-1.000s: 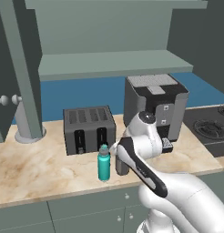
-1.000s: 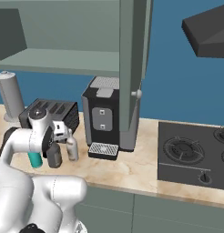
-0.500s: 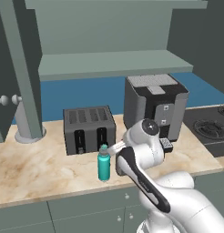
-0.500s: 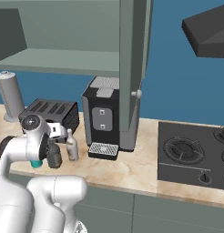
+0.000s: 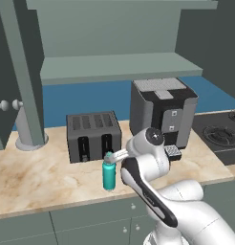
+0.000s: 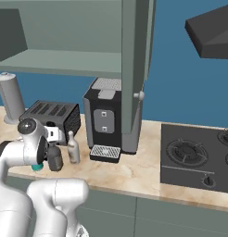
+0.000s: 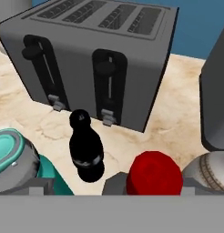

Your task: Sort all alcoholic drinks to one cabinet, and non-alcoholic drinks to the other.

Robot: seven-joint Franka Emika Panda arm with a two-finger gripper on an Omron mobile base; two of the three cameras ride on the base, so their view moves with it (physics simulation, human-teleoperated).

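nothing sorted yet: teal flask [image 5: 109, 175], small black bottle [image 7: 86, 148], red-capped grey bottle [image 7: 154, 173] and cream bottle [image 6: 73, 148] all on counter [image 5: 38, 177] by toaster [image 5: 93, 135]; gripper [image 7: 111, 189] spread wide, empty.

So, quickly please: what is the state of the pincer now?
Pincer: open, holding nothing, poised above the red-capped bottle.

The tabletop [image 5: 38, 177] is beige marble veined with brown. The flask [image 5: 109, 173] is teal with a grey cap. The toaster [image 7: 93, 59] is dark grey (levers black). At 6 o'clock of it in the hand view stands a glossy black bottle [image 7: 85, 148], and a red cap [image 7: 154, 173] at 5 o'clock. The pale bottle [image 6: 73, 148] is cream-grey. The backsplash [image 6: 190, 88] is blue.
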